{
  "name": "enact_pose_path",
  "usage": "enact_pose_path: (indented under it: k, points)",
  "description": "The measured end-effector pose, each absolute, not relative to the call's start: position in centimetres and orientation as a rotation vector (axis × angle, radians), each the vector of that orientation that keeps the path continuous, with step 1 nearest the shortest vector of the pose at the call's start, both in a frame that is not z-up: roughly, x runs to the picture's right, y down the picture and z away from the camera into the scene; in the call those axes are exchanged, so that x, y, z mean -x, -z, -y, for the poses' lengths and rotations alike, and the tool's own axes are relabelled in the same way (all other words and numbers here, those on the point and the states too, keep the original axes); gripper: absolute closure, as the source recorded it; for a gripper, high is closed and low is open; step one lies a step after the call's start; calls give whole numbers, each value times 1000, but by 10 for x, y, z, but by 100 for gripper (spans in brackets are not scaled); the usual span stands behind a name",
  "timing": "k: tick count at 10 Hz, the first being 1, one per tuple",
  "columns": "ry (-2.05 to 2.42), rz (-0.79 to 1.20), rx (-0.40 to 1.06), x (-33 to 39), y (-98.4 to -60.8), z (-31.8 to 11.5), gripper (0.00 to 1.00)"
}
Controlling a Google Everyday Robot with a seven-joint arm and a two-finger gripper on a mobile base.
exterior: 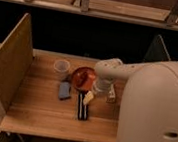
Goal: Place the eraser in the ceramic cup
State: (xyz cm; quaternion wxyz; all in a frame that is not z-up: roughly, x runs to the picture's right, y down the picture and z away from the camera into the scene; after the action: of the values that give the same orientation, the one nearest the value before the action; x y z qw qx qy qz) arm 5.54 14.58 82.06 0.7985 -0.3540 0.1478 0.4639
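Observation:
The eraser (82, 110), a long black bar with a pale stripe, lies flat on the wooden table, pointing toward its front edge. My gripper (88, 99) hangs open to the right of the eraser's far end, with nothing between its pale fingers. Its arm reaches in from the right. The ceramic cup (61, 68), small and whitish-grey, stands upright to the back left, well away from the gripper.
An orange-red bowl (82, 77) sits between the cup and the arm, with something dark inside. A blue-grey block (64, 90) lies left of the eraser. Upright panels (10, 63) wall the table's left and right ends. My pale body (155, 121) fills the right foreground.

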Motion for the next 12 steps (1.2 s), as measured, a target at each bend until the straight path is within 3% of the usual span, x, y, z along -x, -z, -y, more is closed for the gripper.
enact_pose_path:
  k: [5, 10, 12]
  points:
    - [-871, -319, 874, 4, -852, -161, 20]
    - [-878, -374, 933, 3, -874, -170, 21]
    - [-880, -379, 935, 1, -877, -169, 36]
